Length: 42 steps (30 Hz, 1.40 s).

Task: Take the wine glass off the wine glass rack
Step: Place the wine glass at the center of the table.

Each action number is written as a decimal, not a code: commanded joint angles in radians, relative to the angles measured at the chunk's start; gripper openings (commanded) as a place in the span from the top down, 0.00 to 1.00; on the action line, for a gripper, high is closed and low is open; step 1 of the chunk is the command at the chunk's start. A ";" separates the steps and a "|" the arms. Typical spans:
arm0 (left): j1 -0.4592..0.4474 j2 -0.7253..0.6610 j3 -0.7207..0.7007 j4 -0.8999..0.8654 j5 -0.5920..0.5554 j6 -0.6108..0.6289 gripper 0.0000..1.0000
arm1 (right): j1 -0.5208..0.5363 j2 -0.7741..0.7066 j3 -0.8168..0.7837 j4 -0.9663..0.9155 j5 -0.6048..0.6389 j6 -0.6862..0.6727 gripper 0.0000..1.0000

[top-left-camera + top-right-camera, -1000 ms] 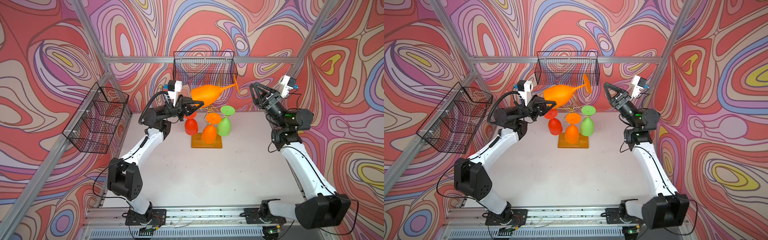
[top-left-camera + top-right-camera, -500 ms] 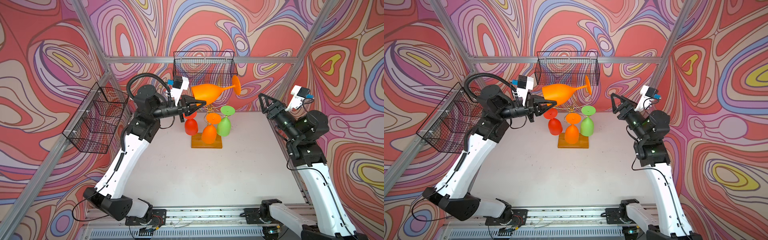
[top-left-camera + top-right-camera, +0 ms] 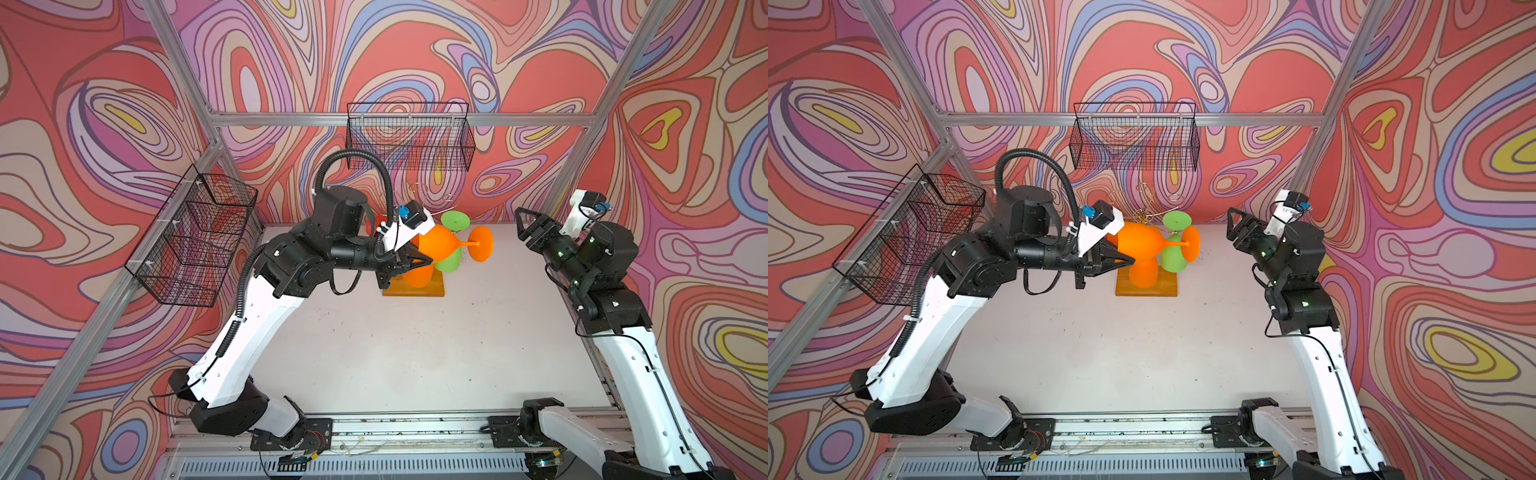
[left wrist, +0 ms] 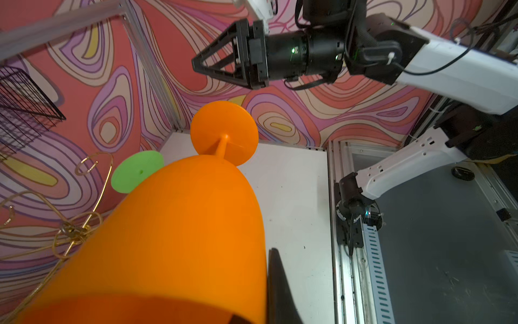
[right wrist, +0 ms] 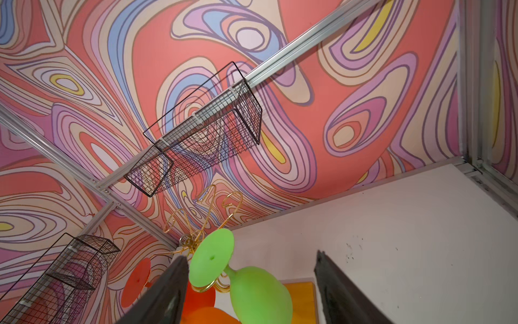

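Observation:
My left gripper (image 3: pixel 419 257) is shut on the bowl of an orange wine glass (image 3: pixel 438 246) (image 4: pixel 182 224). The glass lies sideways in the air, foot towards the right, just in front of the wine glass rack (image 3: pixel 1144 203). That rack is gold wire (image 4: pixel 73 230) on a wooden base (image 3: pixel 413 289). A green glass (image 3: pixel 1173 257) (image 5: pixel 258 291), another orange glass (image 3: pixel 1143 274) and a red glass (image 5: pixel 137 280) hang on it. My right gripper (image 3: pixel 524 226) (image 5: pixel 249 258) is open and empty, to the right of the rack and pointing at it.
One black wire basket (image 3: pixel 409 137) hangs on the back wall above the rack, another (image 3: pixel 195 237) on the left wall. Aluminium frame posts stand in the corners. The arms' base rail (image 3: pixel 415 428) runs along the table's front edge.
The left arm has brought the orange glass down from above the rack to in front of it. The right arm has reared up and its gripper has sunk a little.

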 commanded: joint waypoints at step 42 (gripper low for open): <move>-0.347 0.562 0.098 -0.467 -0.526 0.097 1.00 | -0.003 0.007 -0.092 -0.100 0.302 -0.091 0.27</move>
